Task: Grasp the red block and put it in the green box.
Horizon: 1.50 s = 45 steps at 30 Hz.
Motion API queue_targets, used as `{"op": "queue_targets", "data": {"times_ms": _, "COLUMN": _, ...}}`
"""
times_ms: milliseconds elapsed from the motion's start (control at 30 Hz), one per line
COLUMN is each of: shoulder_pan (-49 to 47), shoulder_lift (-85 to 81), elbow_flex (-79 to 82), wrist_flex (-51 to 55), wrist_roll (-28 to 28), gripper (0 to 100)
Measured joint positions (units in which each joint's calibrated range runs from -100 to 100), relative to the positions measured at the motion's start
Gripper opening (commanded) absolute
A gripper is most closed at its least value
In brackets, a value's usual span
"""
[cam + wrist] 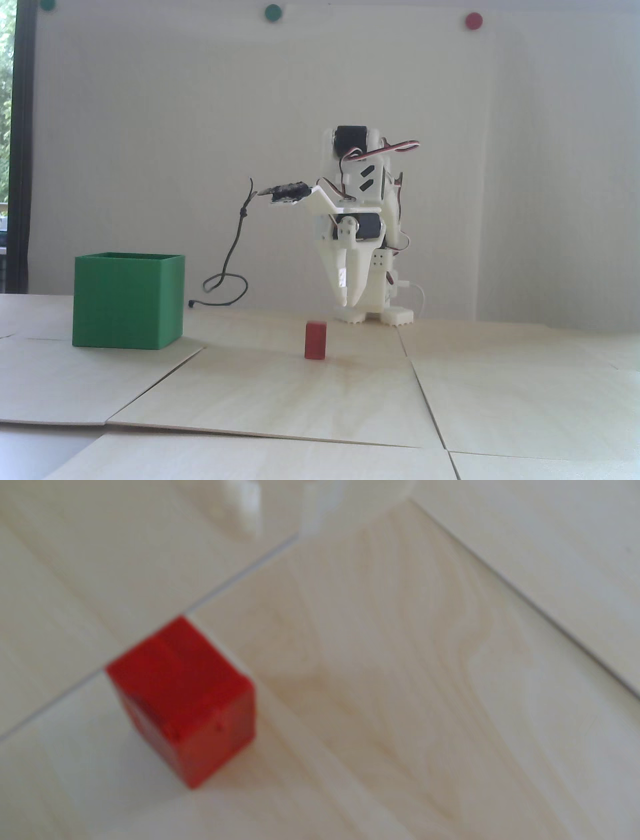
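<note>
The red block (315,340) stands upright on the light wooden table, in front of the arm and slightly left of it in the fixed view. The green box (127,300) stands open-topped at the left, well apart from the block. My white gripper (349,303) points straight down close to the arm's base, behind the block and just above the table; its fingertips meet and hold nothing. In the blurred wrist view the block (183,698) sits at lower left, apart from the gripper (280,507) at the top edge. The box is out of that view.
The table is made of several wooden panels with seams (425,395). A thin dark cable (225,285) hangs from the wrist camera and loops in the air between box and arm. Round green and red dots (473,20) are on the back wall.
</note>
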State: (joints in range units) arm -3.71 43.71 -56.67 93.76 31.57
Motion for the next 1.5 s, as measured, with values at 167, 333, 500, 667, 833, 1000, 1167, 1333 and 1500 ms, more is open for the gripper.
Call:
{"op": "queue_targets", "data": {"times_ms": 167, "shoulder_pan": 0.0, "shoulder_lift": 6.39, "elbow_flex": -15.67, "wrist_flex": 3.66, "wrist_roll": -0.46, "gripper": 31}}
{"op": "queue_targets", "data": {"times_ms": 333, "shoulder_pan": 0.0, "shoulder_lift": 7.8, "elbow_flex": -20.32, "wrist_flex": 3.83, "wrist_roll": -0.46, "gripper": 37}}
{"op": "queue_targets", "data": {"times_ms": 500, "shoulder_pan": 1.91, "shoulder_lift": 7.97, "elbow_flex": -20.5, "wrist_flex": 3.83, "wrist_roll": -1.95, "gripper": 37}}
{"op": "queue_targets", "data": {"times_ms": 667, "shoulder_pan": 2.45, "shoulder_lift": 8.05, "elbow_flex": -16.83, "wrist_flex": 3.83, "wrist_roll": 1.9, "gripper": 37}}
{"op": "queue_targets", "data": {"times_ms": 833, "shoulder_pan": 1.6, "shoulder_lift": 8.05, "elbow_flex": -13.97, "wrist_flex": 3.83, "wrist_roll": 8.17, "gripper": 37}}
{"op": "queue_targets", "data": {"times_ms": 1000, "shoulder_pan": 0.08, "shoulder_lift": 8.05, "elbow_flex": -13.97, "wrist_flex": 3.83, "wrist_roll": 10.89, "gripper": 37}}
{"op": "queue_targets", "data": {"times_ms": 1167, "shoulder_pan": -1.38, "shoulder_lift": 8.05, "elbow_flex": -12.0, "wrist_flex": 3.83, "wrist_roll": 11.35, "gripper": 37}}
{"op": "queue_targets", "data": {"times_ms": 1333, "shoulder_pan": -2.45, "shoulder_lift": 8.05, "elbow_flex": -5.73, "wrist_flex": 3.83, "wrist_roll": 11.41, "gripper": 37}}
{"op": "queue_targets", "data": {"times_ms": 1500, "shoulder_pan": -2.52, "shoulder_lift": 8.05, "elbow_flex": -7.16, "wrist_flex": 3.83, "wrist_roll": 10.07, "gripper": 37}}
